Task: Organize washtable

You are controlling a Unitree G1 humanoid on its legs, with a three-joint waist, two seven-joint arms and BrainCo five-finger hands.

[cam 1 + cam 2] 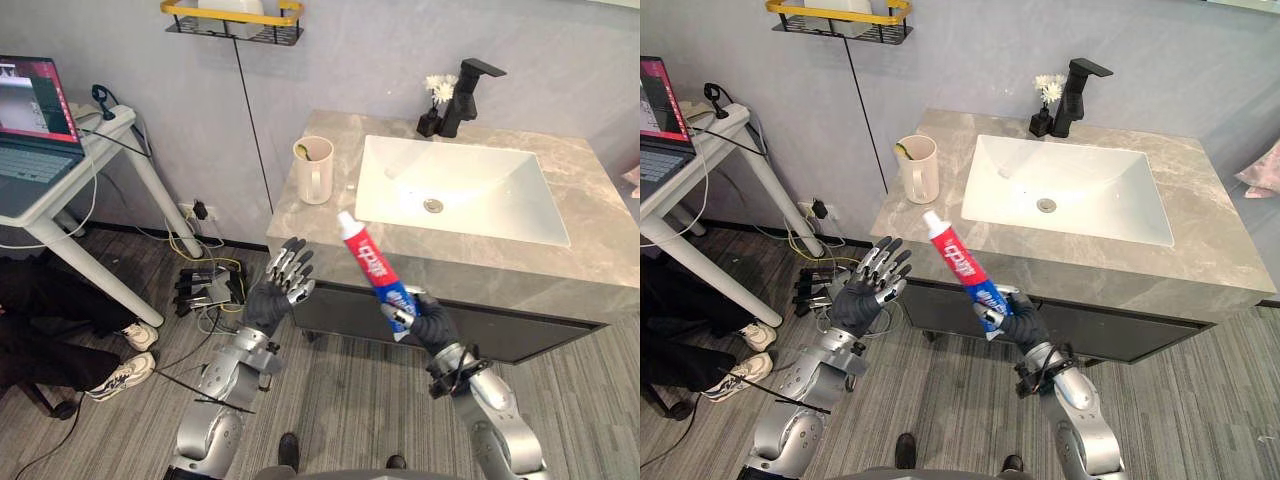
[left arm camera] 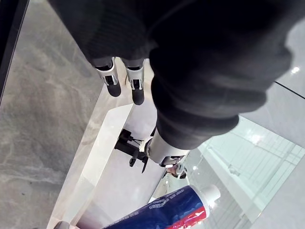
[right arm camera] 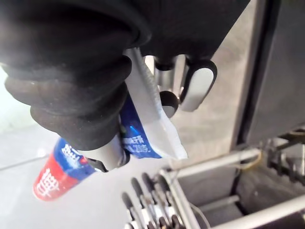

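My right hand (image 1: 428, 325) is shut on the lower end of a red, white and blue toothpaste tube (image 1: 372, 268), held up in front of the washtable's front edge with its white cap pointing up and left. In the right wrist view the toothpaste tube (image 3: 71, 164) runs between the curled fingers. My left hand (image 1: 280, 285) is raised to the left of the tube with its fingers spread and holds nothing. A cream mug (image 1: 313, 168) with something yellow-green inside stands on the grey stone washtable (image 1: 590, 190), left of the white sink (image 1: 455, 190).
A black tap (image 1: 468, 92) and a small dark vase of white flowers (image 1: 434, 105) stand behind the sink. A yellow-railed wall shelf (image 1: 232, 20) hangs above left. A white desk with a laptop (image 1: 30, 130) stands at far left, with a person's shoes (image 1: 125, 370) below it.
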